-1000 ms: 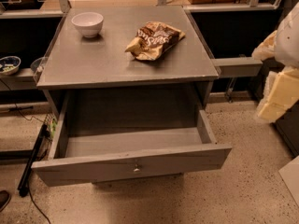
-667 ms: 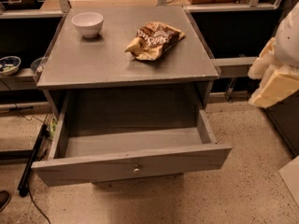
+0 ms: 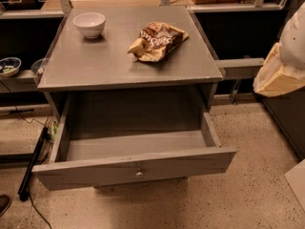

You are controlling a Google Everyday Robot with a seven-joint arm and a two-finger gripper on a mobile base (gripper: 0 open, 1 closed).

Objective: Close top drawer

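Observation:
The top drawer (image 3: 133, 168) of the grey cabinet (image 3: 128, 63) is pulled far out toward me. Its deep box is empty. Its plain front panel carries one small round metal knob (image 3: 139, 172) at the centre. My gripper (image 3: 276, 78), cream-coloured under a white arm (image 3: 295, 37), hangs at the right edge of the view. It is to the right of the cabinet, well above the cabinet top, above the drawer front and well apart from it. It touches nothing that I can see.
On the cabinet top stand a white bowl (image 3: 89, 24) at the back left and a crumpled snack bag (image 3: 157, 41) right of centre. Dark shelving runs behind, holding a small bowl (image 3: 8, 66) at the left. A black cable (image 3: 31, 166) lies on the speckled floor at the left.
My gripper has closed but has hardly moved from its place. The drawer, bowl and bag have not moved.

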